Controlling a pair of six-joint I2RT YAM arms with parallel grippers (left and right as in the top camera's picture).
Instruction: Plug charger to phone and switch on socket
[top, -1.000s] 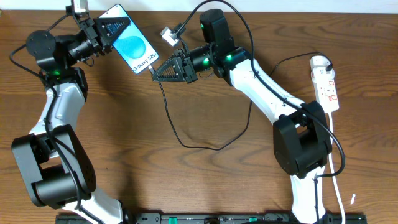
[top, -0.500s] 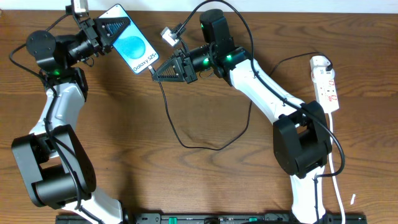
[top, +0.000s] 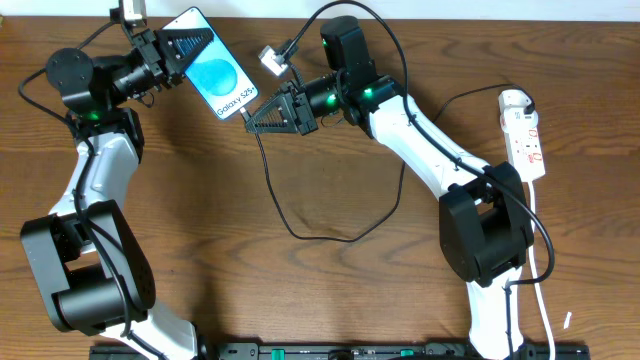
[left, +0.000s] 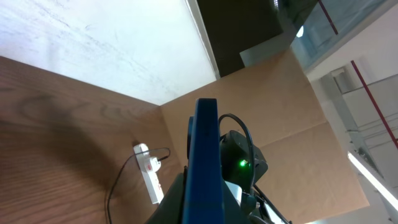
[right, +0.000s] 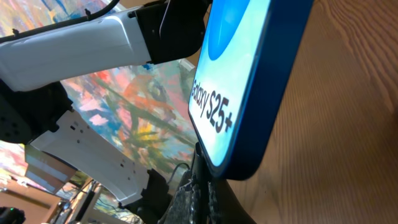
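Overhead view: your left gripper clamped across upper half of phone. Phone held above table at far-left side, blue screen up, tilted. Your right gripper pinched shut on plug end of charger, fingertips right at phone's lower edge. Whether plug sits in port, you cannot tell. Charger's black line drops from fingertips, loops over table centre. Socket lies flat at far right, well apart from both grippers, white cord trailing toward near edge.
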